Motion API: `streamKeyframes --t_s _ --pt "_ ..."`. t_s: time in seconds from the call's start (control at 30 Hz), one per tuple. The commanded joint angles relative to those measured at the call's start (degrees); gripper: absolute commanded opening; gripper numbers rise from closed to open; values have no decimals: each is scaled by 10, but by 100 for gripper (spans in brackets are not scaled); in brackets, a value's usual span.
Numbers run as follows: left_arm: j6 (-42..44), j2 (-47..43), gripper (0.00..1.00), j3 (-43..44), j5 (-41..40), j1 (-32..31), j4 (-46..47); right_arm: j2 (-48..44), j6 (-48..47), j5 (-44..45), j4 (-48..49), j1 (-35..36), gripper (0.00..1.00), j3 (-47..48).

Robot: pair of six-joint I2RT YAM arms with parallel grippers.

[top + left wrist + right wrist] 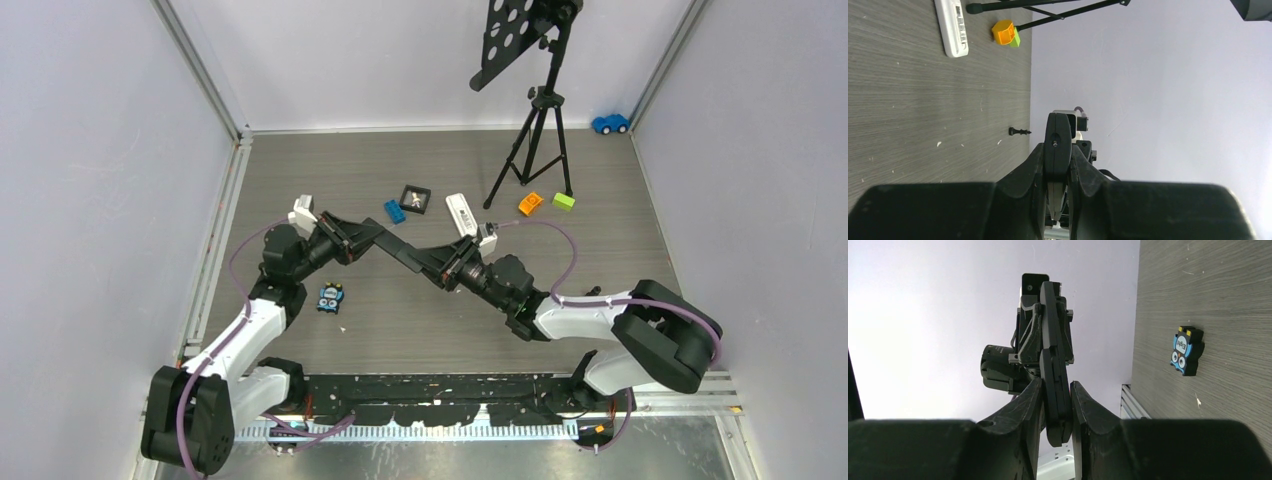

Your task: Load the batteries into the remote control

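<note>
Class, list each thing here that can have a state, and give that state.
black remote, held in the air between both grippers.
left gripper, shut on black remote.
right gripper, apparently shut on black remote's other end.
white remote, lying flat, untouched.
tripod, standing upright.
toy car, on its wheels.

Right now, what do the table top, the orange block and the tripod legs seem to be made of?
Table top: likely wood-look laminate, matte; grey streaked grain with small scuffs.
Orange block: moulded plastic, slightly glossy; saturated colour and soft highlights.
Tripod legs: thin black tubes, probably painted metal with a satin finish, though plastic is possible.
</note>
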Motion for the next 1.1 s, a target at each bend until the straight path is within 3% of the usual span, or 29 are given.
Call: streamKeyframes --t_s 0.0,0.33,0.7,1.07 --pt "-17 -20 0 22 29 0 99 13 -26 -22 4 -2 26 4" --pt "-21 2 0 27 74 1 177 13 -90 -34 -37 -2 48 16" --pt "-1 -10 0 26 56 2 145 -2 -99 -12 -49 -3 39 0" --pt "32 5 0 20 57 1 43 -45 -160 -12 -120 -3 66 31"
